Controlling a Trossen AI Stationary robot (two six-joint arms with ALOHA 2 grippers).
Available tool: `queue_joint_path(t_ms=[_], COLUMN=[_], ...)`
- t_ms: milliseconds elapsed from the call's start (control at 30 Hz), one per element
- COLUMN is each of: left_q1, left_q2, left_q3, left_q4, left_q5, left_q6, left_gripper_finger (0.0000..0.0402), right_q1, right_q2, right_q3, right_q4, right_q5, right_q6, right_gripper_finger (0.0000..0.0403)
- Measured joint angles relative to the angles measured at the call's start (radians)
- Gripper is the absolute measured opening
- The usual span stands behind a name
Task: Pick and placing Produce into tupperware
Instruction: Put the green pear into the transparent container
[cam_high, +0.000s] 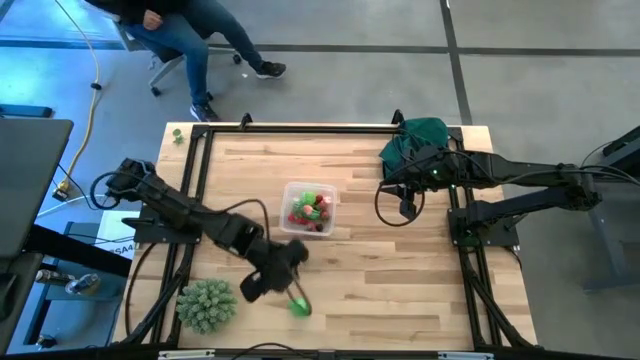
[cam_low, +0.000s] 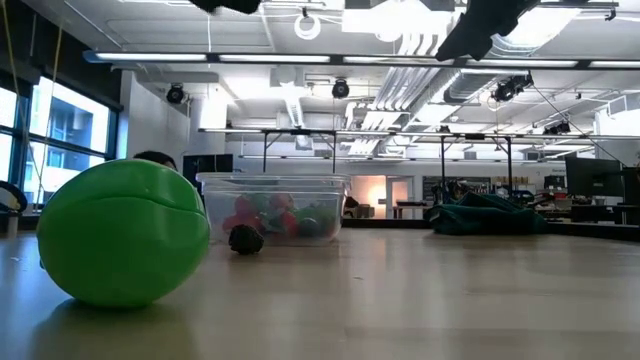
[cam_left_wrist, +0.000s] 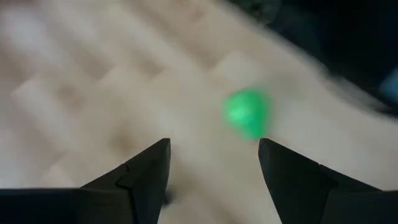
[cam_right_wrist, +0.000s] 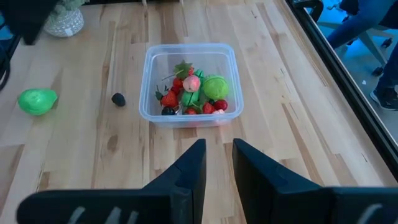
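Note:
The clear tupperware (cam_right_wrist: 189, 81) stands mid-table (cam_high: 308, 209) with several small red, green and pink produce pieces inside. A bright green fruit (cam_left_wrist: 247, 112) lies on the wood near the front edge (cam_high: 300, 305). A small dark piece (cam_right_wrist: 118, 98) lies between the fruit and the container. My left gripper (cam_left_wrist: 213, 162) hovers open above the table, short of the green fruit, with nothing between its fingers (cam_high: 272, 272). My right gripper (cam_right_wrist: 217, 162) hangs at the table's right (cam_high: 408, 205), pointing at the container, with a narrow empty gap between its fingers.
A spiky pale-green plant in a white pot sits at the front left corner. A dark green cloth (cam_high: 420, 140) lies at the back right. A black frame (cam_high: 330, 127) rims the table. A person sits beyond the far edge (cam_high: 190, 40).

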Motion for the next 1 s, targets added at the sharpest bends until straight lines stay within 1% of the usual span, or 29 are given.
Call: queue_joint_path(t_ms=[67, 100, 200, 233, 333, 400, 467, 533, 600, 733, 800, 867, 1000], left_q1=[-0.028, -0.040, -0.064, -0.068, -0.065, -0.064, -0.064, -0.065, -0.065, -0.064, -0.064, -0.064, -0.064], left_q2=[0.000, 0.000, 0.019, 0.020, 0.037, 0.041, 0.064, 0.078, 0.104, 0.133, 0.136, 0.143, 0.148], left_q3=[-0.048, -0.069, -0.107, -0.112, -0.107, -0.113, -0.107, -0.113, -0.110, -0.106, -0.108, -0.105, -0.107], left_q4=[0.087, 0.113, 0.198, 0.208, 0.304, 0.308, 0.349, 0.329, 0.377, 0.410, 0.404, 0.437, 0.426], left_q5=[0.071, 0.084, 0.083, 0.077, 0.077, 0.077, 0.077, 0.071, 0.072, 0.068, 0.067, 0.067, 0.063], left_q6=[0.003, 0.013, 0.028, 0.029, 0.031, 0.054, 0.080, 0.092, 0.093, 0.094, 0.094, 0.094, 0.094], left_gripper_finger=[0.0232, 0.0232, 0.0232, 0.0232, 0.0232, 0.0232, 0.0232, 0.0232, 0.0232, 0.0232, 0.0232, 0.0232, 0.0232], right_q1=[0.000, 0.000, 0.000, 0.000, 0.000, 0.000, 0.000, 0.000, 0.000, 0.000, 0.000, 0.000, 0.000], right_q2=[0.000, 0.000, 0.001, 0.000, 0.001, 0.000, 0.001, 0.000, 0.000, 0.001, 0.000, 0.000, 0.000], right_q3=[0.000, 0.000, 0.000, 0.000, 0.000, 0.000, 0.000, 0.000, 0.000, 0.000, 0.000, 0.000, 0.000], right_q4=[-0.002, -0.001, -0.002, 0.000, -0.002, -0.001, -0.003, -0.001, -0.001, -0.003, -0.001, -0.002, -0.001], right_q5=[0.000, 0.000, 0.000, 0.000, 0.000, 0.000, 0.000, 0.000, 0.000, 0.000, 0.000, 0.000, 0.000], right_q6=[0.000, 0.000, 0.000, 0.000, 0.000, 0.000, 0.000, 0.000, 0.000, 0.000, 0.000, 0.000, 0.000], right_gripper_finger=[0.0068, 0.0068, 0.0068, 0.0068, 0.0068, 0.0068, 0.0068, 0.0068, 0.0068, 0.0068, 0.0068, 0.0068, 0.0068])
